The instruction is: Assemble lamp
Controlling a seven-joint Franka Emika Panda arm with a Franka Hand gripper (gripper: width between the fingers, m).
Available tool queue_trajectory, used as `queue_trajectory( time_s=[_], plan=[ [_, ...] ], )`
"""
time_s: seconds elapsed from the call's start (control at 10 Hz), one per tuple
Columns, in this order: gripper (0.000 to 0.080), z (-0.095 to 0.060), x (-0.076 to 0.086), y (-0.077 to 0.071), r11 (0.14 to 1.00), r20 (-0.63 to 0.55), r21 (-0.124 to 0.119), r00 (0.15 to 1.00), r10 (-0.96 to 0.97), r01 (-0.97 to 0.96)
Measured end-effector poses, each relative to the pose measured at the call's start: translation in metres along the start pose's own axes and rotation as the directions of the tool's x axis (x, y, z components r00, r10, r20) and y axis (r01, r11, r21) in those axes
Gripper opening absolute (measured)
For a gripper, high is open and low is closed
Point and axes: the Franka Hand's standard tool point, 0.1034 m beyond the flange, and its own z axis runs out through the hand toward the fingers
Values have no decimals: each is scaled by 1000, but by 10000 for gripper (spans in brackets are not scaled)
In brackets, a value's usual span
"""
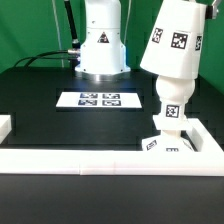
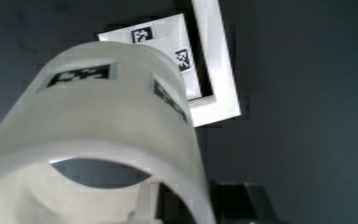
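Dark matte bench (image 1: 40,95) fills both views, bordered at the near edge and the exterior view's right by a low white wall (image 1: 80,158), with a green backdrop behind. At the corner on the exterior view's right stands the lamp: the low square base (image 1: 166,143) with tags on its sides sits against the white wall, and the bulb on its stem (image 1: 171,103) rises upright from it, so base and bulb appear already joined. The tapered shade (image 1: 173,42), the largest part, hangs tilted directly above the bulb, its wide end downward and close over it; whether the two touch cannot be told. By judgement the task is in its closing step: seating the shade over the bulb is what remains. The wrist view looks along the shade (image 2: 105,130) from close by, with the tagged base (image 2: 190,55) visible beyond it. The end effector is not clearly visible in either view; its state cannot be told, though the shade, suspended off the bench, is presumably carried by it. The marker board (image 1: 98,99) lies flat mid-bench, well apart from the lamp. The robot body (image 1: 102,40) stands at the rear.
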Motion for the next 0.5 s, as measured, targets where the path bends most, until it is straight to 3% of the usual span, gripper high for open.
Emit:
queue_trajectory(
  time_s=[0.2, 0.5],
  plan=[
    [45, 1, 0, 0, 1000, -6, 4, 1000, 2, -2],
    [45, 18, -8, -5, 999, -13, 6, 999, 38, -38]
  ],
)
